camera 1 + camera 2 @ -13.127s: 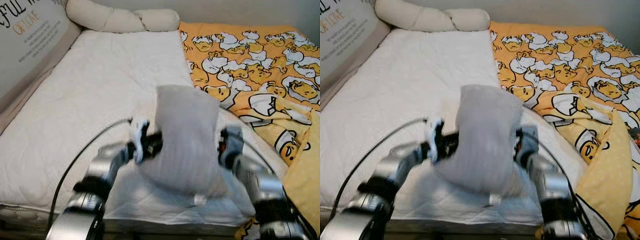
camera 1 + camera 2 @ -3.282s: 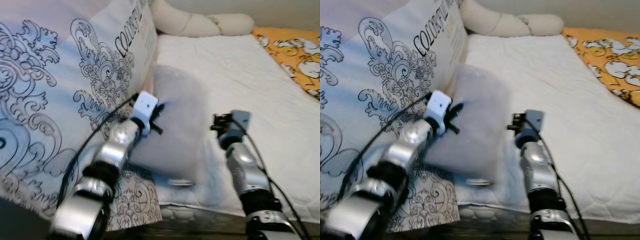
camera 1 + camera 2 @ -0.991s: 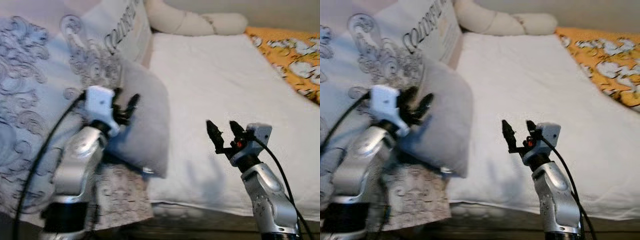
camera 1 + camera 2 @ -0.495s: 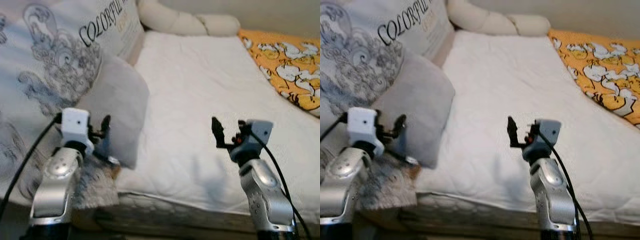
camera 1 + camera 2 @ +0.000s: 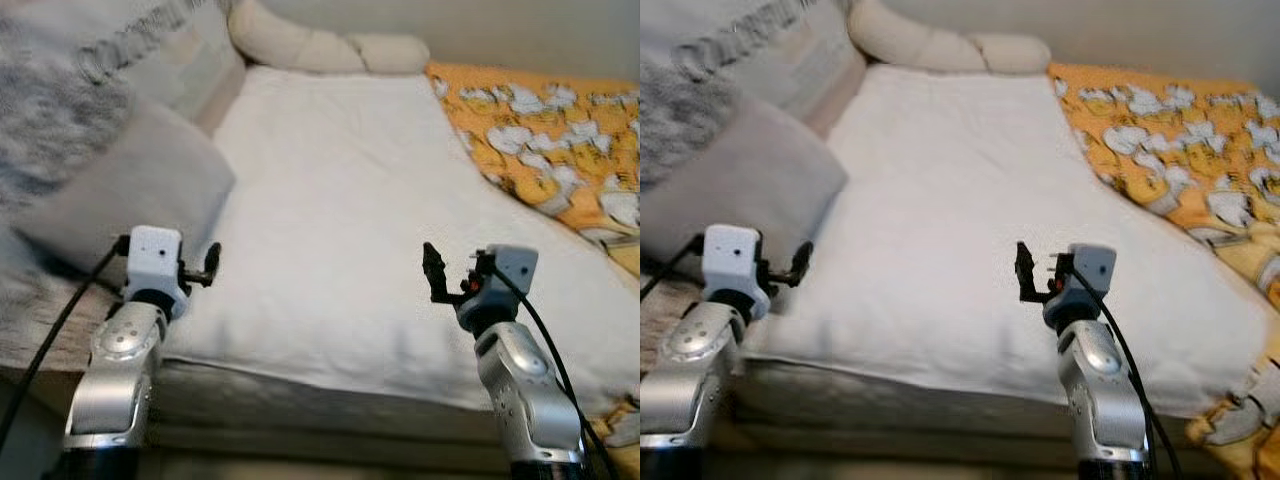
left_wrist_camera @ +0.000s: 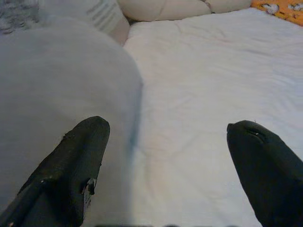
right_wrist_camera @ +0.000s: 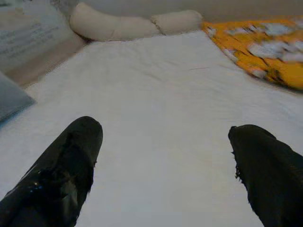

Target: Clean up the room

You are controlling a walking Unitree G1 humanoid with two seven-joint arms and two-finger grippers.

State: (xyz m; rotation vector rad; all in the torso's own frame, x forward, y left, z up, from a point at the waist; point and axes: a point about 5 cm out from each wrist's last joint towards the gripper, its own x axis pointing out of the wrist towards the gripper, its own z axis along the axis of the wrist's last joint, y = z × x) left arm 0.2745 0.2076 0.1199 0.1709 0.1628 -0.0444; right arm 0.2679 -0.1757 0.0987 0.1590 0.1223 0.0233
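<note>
Both grippers, left gripper (image 6: pixel 163 156) and right gripper (image 7: pixel 163 163), have let go of the soft grey pillow (image 5: pixel 125 205); spread wide, holding nothing. Next job: the rumpled orange duck-print blanket (image 5: pixel 540 140).

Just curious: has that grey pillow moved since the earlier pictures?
Yes. The grey pillow, earlier held over the mattress middle, now leans at its left edge, against the printed cushion.
</note>
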